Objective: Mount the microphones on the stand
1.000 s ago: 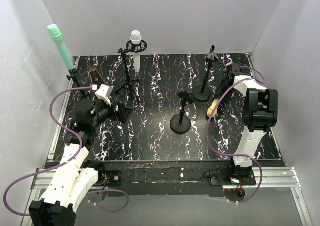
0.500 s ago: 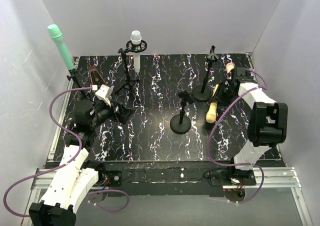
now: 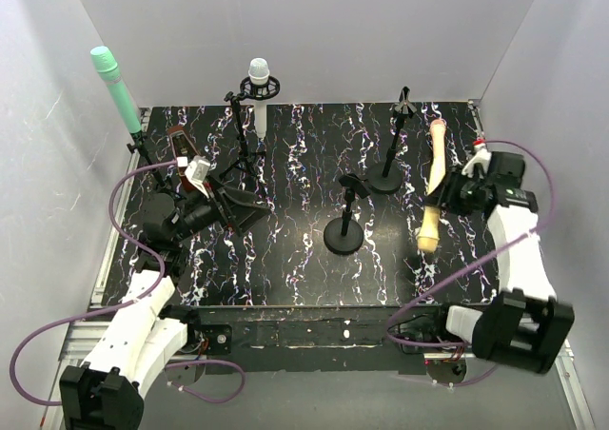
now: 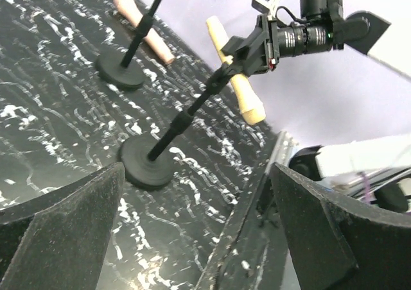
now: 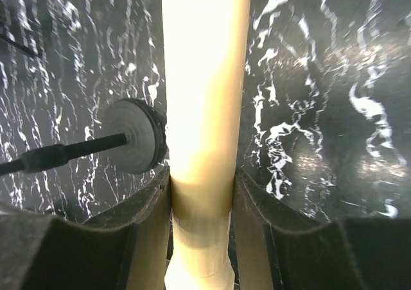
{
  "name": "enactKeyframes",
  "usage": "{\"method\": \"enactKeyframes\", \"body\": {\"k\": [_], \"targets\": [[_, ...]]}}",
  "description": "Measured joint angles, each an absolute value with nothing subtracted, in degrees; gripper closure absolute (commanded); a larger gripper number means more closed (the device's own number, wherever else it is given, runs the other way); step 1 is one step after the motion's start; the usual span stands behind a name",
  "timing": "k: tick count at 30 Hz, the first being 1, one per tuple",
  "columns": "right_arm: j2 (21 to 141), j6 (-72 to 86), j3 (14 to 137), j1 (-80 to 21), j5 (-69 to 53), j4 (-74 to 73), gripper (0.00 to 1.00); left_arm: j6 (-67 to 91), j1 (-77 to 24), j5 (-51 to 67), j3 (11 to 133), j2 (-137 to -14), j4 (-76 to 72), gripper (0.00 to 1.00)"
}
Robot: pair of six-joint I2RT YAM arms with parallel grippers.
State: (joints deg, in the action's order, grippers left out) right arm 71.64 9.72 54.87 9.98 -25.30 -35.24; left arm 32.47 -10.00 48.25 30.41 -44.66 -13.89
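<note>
Two of the four microphones look finished: the mint green microphone [image 3: 116, 92] stands tilted on its holder at the back left corner, and the white microphone [image 3: 259, 73] sits upright in the ring mount of the tripod beside it. Two round-based stands are bare, the near stand [image 3: 343, 232] at mid-surface and the far stand [image 3: 385, 181] just behind it to the right. The right tool [image 5: 202, 206] pinches the yellow microphone [image 5: 204, 78] low on its body, fingers pressed against both sides, and holds it off the surface [image 3: 304, 268] to the right of the near stand, whose base shows just beside the shaft in the wrist view. The peach-pink microphone [image 4: 160, 46] lies flat on the surface near the far stand's base, untouched. The left tool [image 4: 196, 174] is spread wide with nothing in it, hovering high on the left side. By my reckoning the job is about half done: the yellow one needs seating in a clip, then the pink one must be picked up and mounted.
</note>
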Motion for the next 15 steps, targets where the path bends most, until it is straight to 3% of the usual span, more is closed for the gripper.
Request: {"method": "enactKeyframes", "body": {"k": [7, 15], "targets": [[51.72, 1.61, 56.69, 14.39, -33.54, -36.6, 0.99, 44.05, -16.34, 47.51, 32.12, -44.27, -21.12, 0.02], [55.13, 4.1, 75.68, 10.96, -51.16, -36.21, 0.99, 43.77, -38.15, 34.89, 48.95, -54.81, -20.23, 0.02]]}}
